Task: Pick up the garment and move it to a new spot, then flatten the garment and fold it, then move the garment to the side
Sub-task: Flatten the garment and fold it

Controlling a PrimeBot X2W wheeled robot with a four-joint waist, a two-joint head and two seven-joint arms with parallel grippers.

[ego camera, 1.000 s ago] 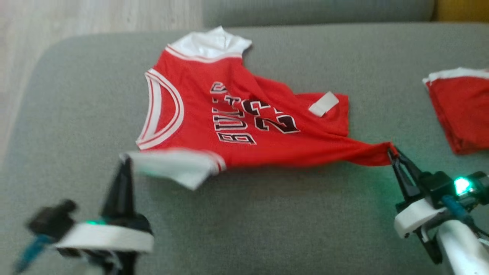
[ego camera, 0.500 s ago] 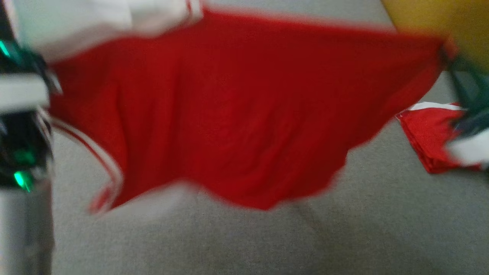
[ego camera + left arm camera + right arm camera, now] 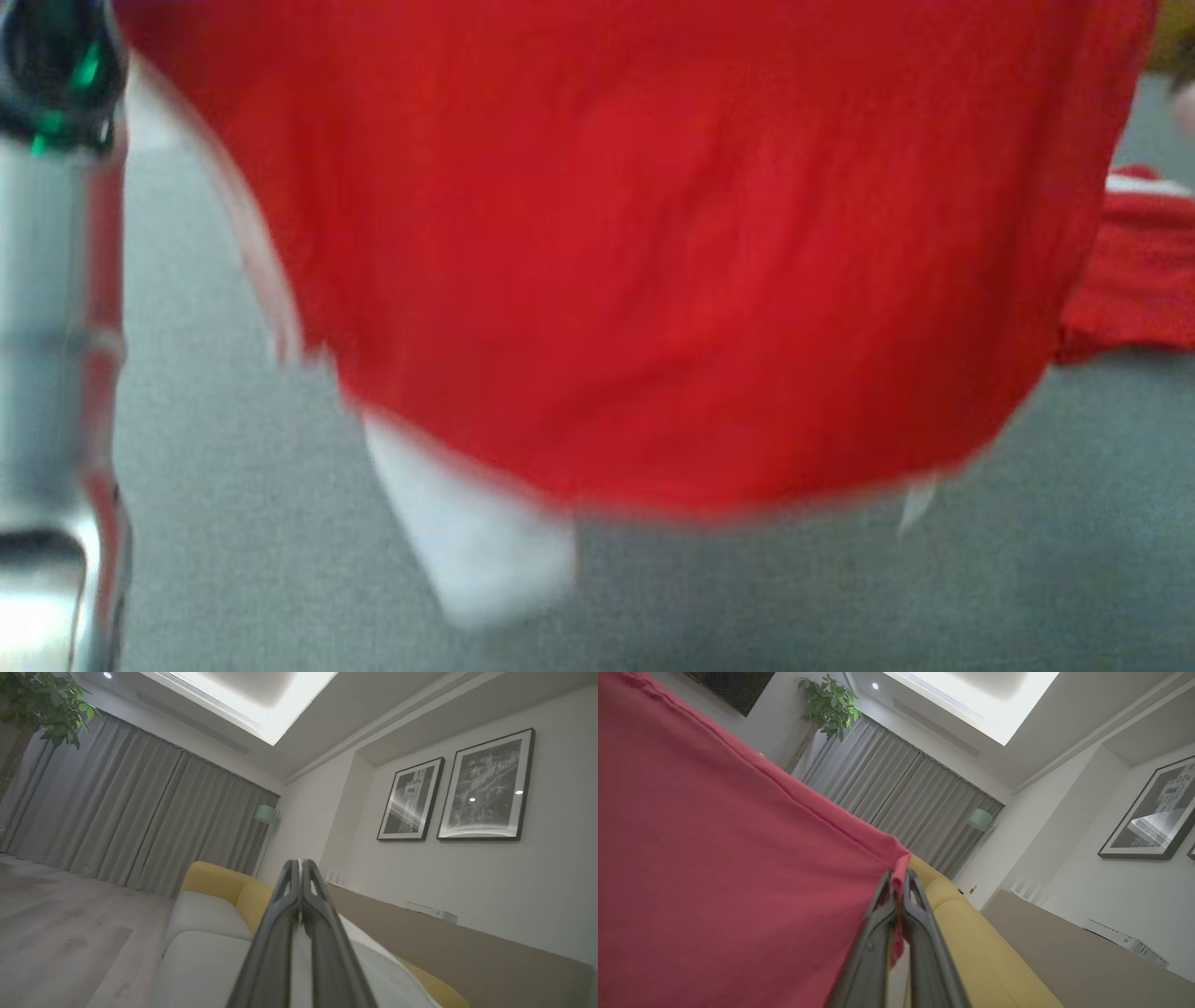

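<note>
Grey woven sofa cushion [image 3: 233, 541] is seen beneath everything in the head view. Above it, clear of the cushion, a red jersey with white sleeves and trim [image 3: 653, 243] is held aloft and spread wide, its lower edge and a white flap hanging free. A silver left forearm [image 3: 56, 327] is raised upright along the left edge. The left fingers [image 3: 285, 905] are pressed together and tilted slightly up from level, with a pale sliver of cloth pinched between them. The right fingers [image 3: 880, 933], likewise tilted upward, are clamped on the jersey's red corner. A folded red garment [image 3: 1134, 271] is seen resting on the cushion at the right.
</note>
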